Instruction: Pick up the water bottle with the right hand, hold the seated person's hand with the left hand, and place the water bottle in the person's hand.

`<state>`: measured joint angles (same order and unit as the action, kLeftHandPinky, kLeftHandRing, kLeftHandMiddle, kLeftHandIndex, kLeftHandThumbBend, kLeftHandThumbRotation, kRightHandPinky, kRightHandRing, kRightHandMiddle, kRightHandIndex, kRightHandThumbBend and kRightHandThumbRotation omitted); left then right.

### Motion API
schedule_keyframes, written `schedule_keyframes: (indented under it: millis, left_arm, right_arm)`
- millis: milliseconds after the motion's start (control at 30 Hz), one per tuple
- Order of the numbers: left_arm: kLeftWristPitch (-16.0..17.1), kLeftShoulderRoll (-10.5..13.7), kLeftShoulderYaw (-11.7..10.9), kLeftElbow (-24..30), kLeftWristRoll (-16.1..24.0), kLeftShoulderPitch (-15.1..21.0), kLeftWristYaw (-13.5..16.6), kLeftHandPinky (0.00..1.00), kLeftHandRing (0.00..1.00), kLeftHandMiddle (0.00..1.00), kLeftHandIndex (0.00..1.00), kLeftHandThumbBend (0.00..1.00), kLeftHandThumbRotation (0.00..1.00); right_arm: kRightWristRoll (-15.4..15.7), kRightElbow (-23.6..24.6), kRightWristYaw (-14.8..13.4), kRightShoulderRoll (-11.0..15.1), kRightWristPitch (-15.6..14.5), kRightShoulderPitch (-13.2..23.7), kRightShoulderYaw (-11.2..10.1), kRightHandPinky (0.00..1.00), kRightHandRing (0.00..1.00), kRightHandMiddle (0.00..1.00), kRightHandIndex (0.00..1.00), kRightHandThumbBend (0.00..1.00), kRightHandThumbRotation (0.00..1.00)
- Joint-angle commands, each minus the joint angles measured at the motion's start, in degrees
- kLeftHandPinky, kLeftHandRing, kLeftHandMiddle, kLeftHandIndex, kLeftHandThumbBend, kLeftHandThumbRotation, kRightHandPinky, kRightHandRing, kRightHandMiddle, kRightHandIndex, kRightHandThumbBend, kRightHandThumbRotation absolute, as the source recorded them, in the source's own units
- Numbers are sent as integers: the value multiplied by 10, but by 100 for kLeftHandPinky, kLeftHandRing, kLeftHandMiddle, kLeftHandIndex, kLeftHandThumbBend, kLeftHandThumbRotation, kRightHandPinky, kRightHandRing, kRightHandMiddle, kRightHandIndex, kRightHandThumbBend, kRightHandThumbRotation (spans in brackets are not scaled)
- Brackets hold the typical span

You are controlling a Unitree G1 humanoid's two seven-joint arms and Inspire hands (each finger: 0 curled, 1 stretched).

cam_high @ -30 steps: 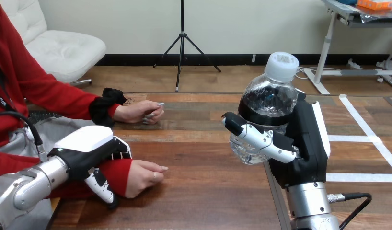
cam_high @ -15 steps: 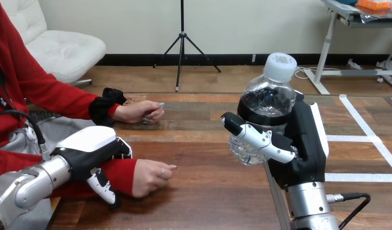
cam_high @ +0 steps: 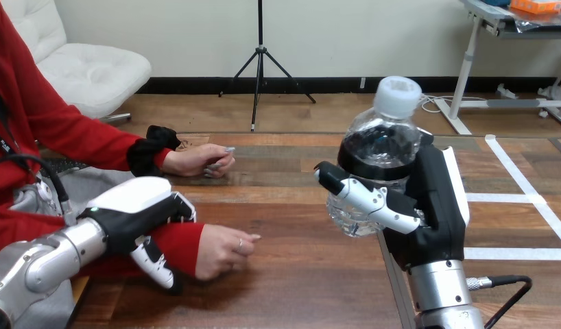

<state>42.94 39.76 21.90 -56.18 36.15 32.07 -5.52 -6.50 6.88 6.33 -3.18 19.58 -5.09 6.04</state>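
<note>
right hand [cam_high: 432,205]: wrapped round clear plastic water bottle [cam_high: 382,147], white cap
left hand [cam_high: 130,212]: curled round person's red-sleeved wrist [cam_high: 185,241]

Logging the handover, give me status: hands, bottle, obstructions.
Right hand shut on bottle, held upright. Left hand curled round person's wrist. Near hand palm down, loosely closed. Nothing lies between.

Silver forearms [cam_high: 55,250]; blk left hand [cam_high: 127,226], right hand [cam_high: 435,205], white shells [cam_high: 130,195] (fingers [cam_high: 374,202] blk/white).

Left hand [cam_high: 130,205] low, right hand [cam_high: 432,205] raised, both with curled fingers [cam_high: 367,200].
</note>
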Motion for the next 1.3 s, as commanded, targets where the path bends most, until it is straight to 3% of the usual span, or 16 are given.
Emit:
schedule_keyframes:
  millis: [0, 567, 667, 767, 967, 1067, 1267]
  left_arm:
    - [2, 9, -19, 38, -22, 14, -5, 28, 34, 40, 42, 95, 0]
    - [-16, 13, -31, 89, -39, 0, -15, 28, 33, 39, 41, 96, 0]
    - [3, 13, -35, 91, -38, -2, 3, 27, 33, 39, 41, 97, 0]
    - [-16, 14, -38, 110, -42, -7, -13, 27, 32, 38, 40, 97, 0]
    - [-16, 15, -46, 137, -52, -14, -22, 26, 31, 37, 39, 96, 0]
    - [-7, 15, -52, 149, -60, -18, -24, 25, 31, 37, 39, 97, 0]
    - [-21, 15, -60, 188, -75, -28, -41, 25, 30, 36, 39, 98, 0]
  right_arm:
    - [4, 2, -3, -7, 15, 45, -4, 19, 23, 27, 27, 66, 0]
    - [-9, -35, -8, -22, 6, 68, -4, 18, 21, 27, 27, 67, 0]
    - [-11, -49, -8, -25, 8, 77, -2, 18, 21, 27, 28, 68, 0]
    - [-3, -63, -12, -27, 14, 84, 0, 18, 21, 27, 28, 68, 0]
    - [-5, -84, -14, -32, 14, 97, 3, 18, 22, 28, 28, 69, 0]
    - [3, -100, -15, -32, 25, 105, 6, 18, 22, 28, 29, 68, 0]
    - [23, -128, -21, -36, 44, 121, 15, 18, 22, 28, 28, 67, 0]
